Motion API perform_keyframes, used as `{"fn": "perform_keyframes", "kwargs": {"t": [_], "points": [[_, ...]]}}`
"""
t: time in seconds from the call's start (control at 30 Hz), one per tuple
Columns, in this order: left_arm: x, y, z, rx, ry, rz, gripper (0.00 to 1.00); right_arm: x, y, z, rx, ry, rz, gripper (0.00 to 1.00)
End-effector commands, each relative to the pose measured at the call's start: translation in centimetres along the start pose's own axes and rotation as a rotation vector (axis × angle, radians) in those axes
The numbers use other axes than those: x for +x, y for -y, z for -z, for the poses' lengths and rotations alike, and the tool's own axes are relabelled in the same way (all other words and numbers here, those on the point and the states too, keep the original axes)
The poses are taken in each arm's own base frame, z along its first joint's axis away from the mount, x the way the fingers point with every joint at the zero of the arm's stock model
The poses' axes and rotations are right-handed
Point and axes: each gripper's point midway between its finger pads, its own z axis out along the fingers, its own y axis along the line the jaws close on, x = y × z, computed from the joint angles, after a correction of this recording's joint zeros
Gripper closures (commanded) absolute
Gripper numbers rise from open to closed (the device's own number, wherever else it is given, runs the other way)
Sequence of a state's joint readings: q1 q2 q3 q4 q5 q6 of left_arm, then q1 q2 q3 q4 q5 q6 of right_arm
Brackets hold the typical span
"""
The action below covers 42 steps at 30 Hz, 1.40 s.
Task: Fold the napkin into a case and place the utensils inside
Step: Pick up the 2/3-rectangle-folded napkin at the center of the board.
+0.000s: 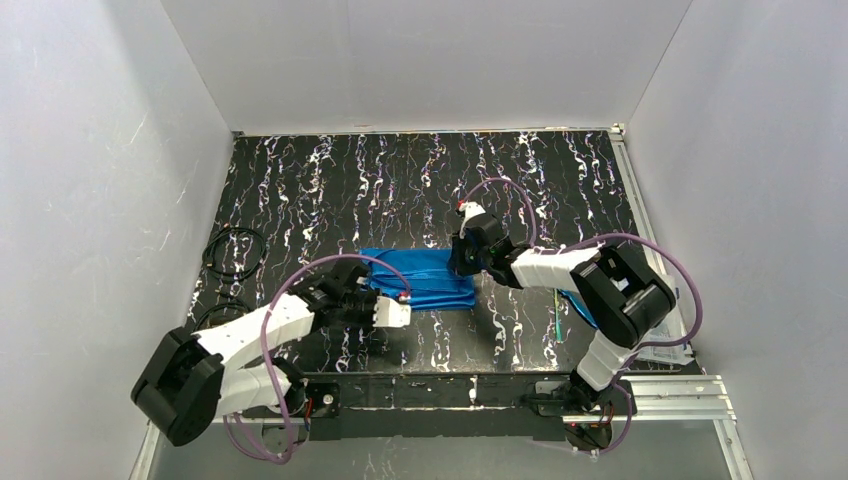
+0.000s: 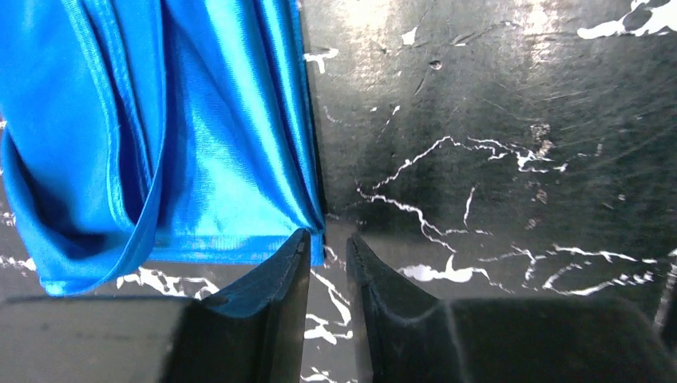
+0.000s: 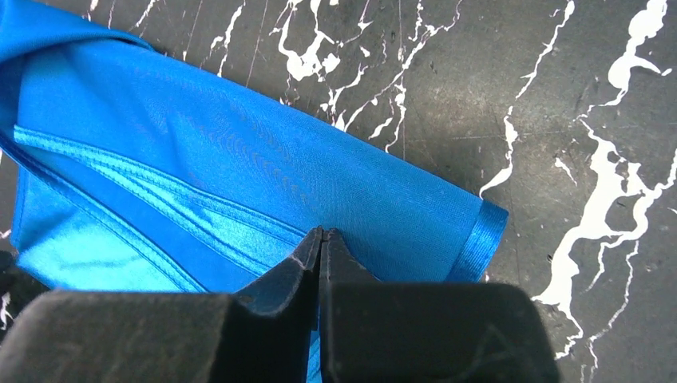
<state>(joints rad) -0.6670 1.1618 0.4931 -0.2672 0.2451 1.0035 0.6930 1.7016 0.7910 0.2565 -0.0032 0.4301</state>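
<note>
Finding open table [image 1: 300, 180] behind the folded napkin [image 1: 420, 278] and along the far wall [image 1: 420, 60]. Noting left arm [image 1: 270, 325] crowding its near-left corner, right arm [image 1: 545, 265] crossing its right end. Noting cable coil [image 1: 235, 255] lying near the left wall [image 1: 100, 200].

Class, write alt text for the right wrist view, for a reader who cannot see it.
The right pincer, its black fingers shut tip to tip, is over the folded bright blue napkin, by a stitched hem. The napkin lies on a black table veined with white, and stitched hems show along its layers.
</note>
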Motion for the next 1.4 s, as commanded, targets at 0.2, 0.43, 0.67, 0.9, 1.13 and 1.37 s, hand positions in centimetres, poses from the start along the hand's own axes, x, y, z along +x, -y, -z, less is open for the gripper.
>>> {"fn": "perform_keyframes", "kwargs": {"t": [0.2,0.43,0.67,0.9,1.13,1.37], "points": [[-1.3,1.3,6.2,0.007,0.145,-0.1,0.61,-6.1,-7.2,3.7,-0.237,0.141,0.182,0.64],[-1.1,1.9,4.1,0.014,0.193,-0.332,0.61,-4.1,-14.5,1.9,-0.482,0.08,0.239,0.75],[-0.9,1.1,2.4,0.035,0.187,-0.406,0.64,-0.8,-16.6,-0.7,-0.561,-0.002,0.233,0.82],[0.0,1.0,0.7,0.05,0.17,-0.476,0.64,1.3,-15.6,-2.6,-0.546,-0.052,0.209,0.86],[1.0,-1.1,-0.8,-0.009,0.114,-0.501,0.64,3.3,-14.1,-3.3,-0.513,-0.096,0.187,0.9],[1.2,-1.4,-1.1,0.001,0.1,-0.481,0.68,4.1,-13.3,-3.5,-0.511,-0.122,0.166,0.92]]}}
